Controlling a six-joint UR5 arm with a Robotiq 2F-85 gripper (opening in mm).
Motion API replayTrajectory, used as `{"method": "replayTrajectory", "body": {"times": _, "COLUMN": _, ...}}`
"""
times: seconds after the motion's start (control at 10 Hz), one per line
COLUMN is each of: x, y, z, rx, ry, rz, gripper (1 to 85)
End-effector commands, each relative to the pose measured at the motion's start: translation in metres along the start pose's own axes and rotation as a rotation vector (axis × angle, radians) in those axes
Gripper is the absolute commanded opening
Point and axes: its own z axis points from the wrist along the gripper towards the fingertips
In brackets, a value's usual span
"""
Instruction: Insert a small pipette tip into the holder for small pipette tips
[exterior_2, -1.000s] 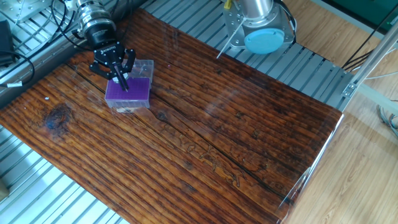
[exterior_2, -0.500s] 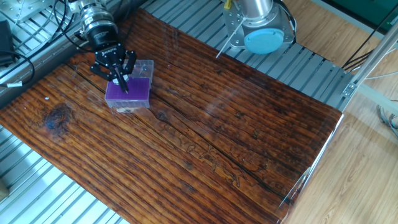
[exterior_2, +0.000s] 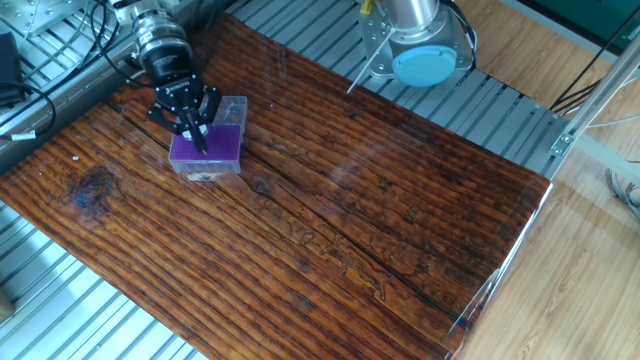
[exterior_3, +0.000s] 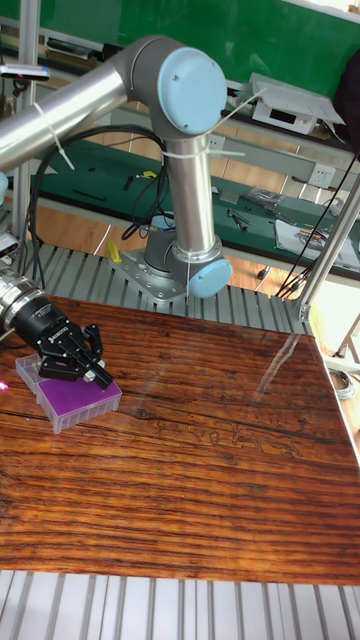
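Pincer (exterior_2: 197, 134) fingers nearly closed, poised over purple-topped tip holder (exterior_2: 207, 152).

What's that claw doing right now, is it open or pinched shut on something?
Gripper: its fingers meet over the purple-topped holder, so it looks shut; whether a pipette tip sits between them is too small to tell.
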Motion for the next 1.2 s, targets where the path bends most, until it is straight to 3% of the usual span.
{"method": "replayTrajectory", "body": {"times": 0.0, "x": 0.005, "y": 0.000, "z": 0.000, "rx": 0.010, "ry": 0.008, "rz": 0.010, "gripper": 1.0}}
{"method": "replayTrajectory", "body": {"times": 0.5, "x": 0.017, "y": -0.003, "z": 0.002, "rx": 0.025, "ry": 0.043, "rz": 0.004, "gripper": 1.0}}
{"method": "replayTrajectory", "body": {"times": 1.1, "x": 0.019, "y": -0.002, "z": 0.003, "rx": 0.021, "ry": 0.041, "rz": 0.006, "gripper": 1.0}}
